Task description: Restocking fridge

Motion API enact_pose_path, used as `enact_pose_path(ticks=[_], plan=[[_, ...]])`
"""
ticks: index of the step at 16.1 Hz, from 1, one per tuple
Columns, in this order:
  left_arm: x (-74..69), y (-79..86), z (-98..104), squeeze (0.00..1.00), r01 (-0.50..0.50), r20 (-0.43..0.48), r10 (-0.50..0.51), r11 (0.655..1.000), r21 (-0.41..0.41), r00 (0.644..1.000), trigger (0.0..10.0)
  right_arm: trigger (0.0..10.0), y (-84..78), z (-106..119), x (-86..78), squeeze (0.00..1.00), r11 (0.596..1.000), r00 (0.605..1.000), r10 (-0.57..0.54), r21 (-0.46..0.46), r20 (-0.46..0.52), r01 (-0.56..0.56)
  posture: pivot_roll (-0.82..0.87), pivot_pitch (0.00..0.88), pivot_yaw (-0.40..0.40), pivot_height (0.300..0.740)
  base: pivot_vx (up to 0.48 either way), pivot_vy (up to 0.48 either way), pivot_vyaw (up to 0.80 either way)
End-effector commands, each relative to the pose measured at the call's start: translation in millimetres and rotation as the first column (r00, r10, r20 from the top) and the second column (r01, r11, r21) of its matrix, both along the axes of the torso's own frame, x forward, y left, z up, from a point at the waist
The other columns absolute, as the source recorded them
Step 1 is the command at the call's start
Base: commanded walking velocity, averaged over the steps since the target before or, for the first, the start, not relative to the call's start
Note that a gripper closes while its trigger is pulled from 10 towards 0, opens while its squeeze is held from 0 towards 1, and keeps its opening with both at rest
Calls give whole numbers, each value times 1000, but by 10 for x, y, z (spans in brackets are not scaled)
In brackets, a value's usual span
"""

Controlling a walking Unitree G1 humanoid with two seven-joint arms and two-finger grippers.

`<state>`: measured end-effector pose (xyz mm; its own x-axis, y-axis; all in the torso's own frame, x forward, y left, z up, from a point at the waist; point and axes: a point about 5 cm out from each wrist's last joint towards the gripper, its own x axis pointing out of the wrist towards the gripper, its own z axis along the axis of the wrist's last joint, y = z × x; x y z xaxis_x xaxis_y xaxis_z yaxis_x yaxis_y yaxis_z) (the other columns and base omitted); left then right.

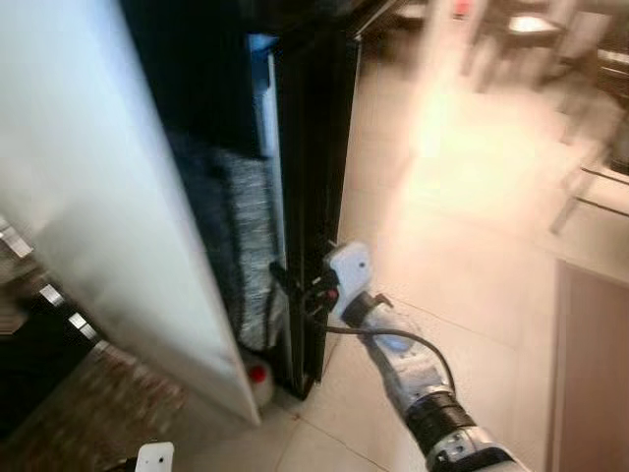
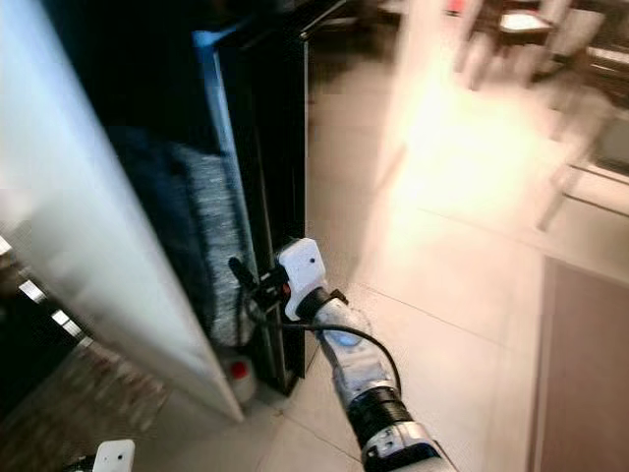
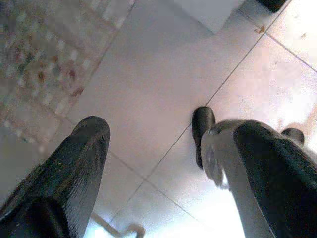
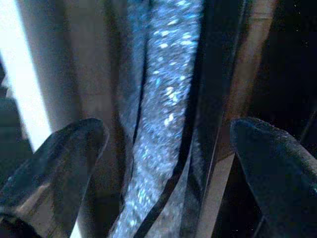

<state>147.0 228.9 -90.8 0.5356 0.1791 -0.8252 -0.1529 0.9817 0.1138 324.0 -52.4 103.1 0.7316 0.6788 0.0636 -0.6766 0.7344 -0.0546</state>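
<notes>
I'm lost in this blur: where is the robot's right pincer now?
The right pincer is low at the front edge of the black fridge wall, beside the white panel, above a red-capped bottle.

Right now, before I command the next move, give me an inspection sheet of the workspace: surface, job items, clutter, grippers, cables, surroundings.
Surface: pale tiled floor, glare in the middle.
Job's things: black fridge standing shut, white panel beside it; a silvery, black-trimmed soft bag in the gap; a red-capped bottle low beside the panel's bottom corner.
Clutter: nothing seen.
Grippers: right gripper at the fridge's front edge, fingers open; left gripper hangs low over the tiles, open.
Cables: a black cable loops along the right forearm.
Surroundings: patterned rug on the left; chairs and a brown mat on the right.
</notes>
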Motion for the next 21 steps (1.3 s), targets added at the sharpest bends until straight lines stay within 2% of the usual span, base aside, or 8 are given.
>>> enact_pose_path(ticks=[1, 8, 10, 12, 15, 18, 20, 21], plan=[[-77, -6, -34, 0, -1, -32, 1, 1000, 5, 999, 10000, 10000, -47, 0, -12, 0, 1000, 1000, 2, 0, 0, -2, -71, 0, -6, 740, 0, 0, 0], [-70, -13, -32, 0, 6, -28, -6, 1000, 2, 1000, 10000, 10000, -237, -41, -108, 0, 998, 996, 66, -6, -52, -66, -72, 0, -13, 740, 0, 0, 0], [-72, -3, -31, 0, 3, -29, -2, 1000, 6, 1000, 10000, 10000, -636, -142, -54, 0, 979, 979, -195, -63, -60, 191, -78, 0, -12, 740, 0, 0, 0], [-70, 3, -29, 0, 5, -31, -5, 1000, 10, 1000, 10000, 10000, -948, -235, -53, 0, 919, 915, -393, -71, -88, 387, -75, 0, -13, 740, 0, 0, 0], [-59, 11, -23, 0, 4, -29, -4, 1000, 13, 1000, 10000, 10000, -1417, -547, -151, 0, 774, 729, -624, -93, -279, 627, -85, 0, -9, 740, 0, 0, 0], [-47, 17, -18, 0, 11, -31, -11, 1000, 12, 999, 10000, 10000, -1775, -1119, -522, 0, 615, 427, -719, -214, -548, 759, -98, 0, -1, 740, 0, 0, 0], [-41, 25, -15, 0, 18, -33, -17, 1000, 11, 999, 10000, 10000, -1791, -1593, -1060, 0, 593, 224, -748, -477, -625, 649, -92, 0, 15, 740, 0, 0, 0], [-40, 29, -14, 0, 19, -33, -18, 1000, 11, 999, 10000, 10000, -1747, -1725, -1256, 0, 610, 191, -747, -542, -636, 578, -88, 0, 16, 740, 0, 0, 0]])
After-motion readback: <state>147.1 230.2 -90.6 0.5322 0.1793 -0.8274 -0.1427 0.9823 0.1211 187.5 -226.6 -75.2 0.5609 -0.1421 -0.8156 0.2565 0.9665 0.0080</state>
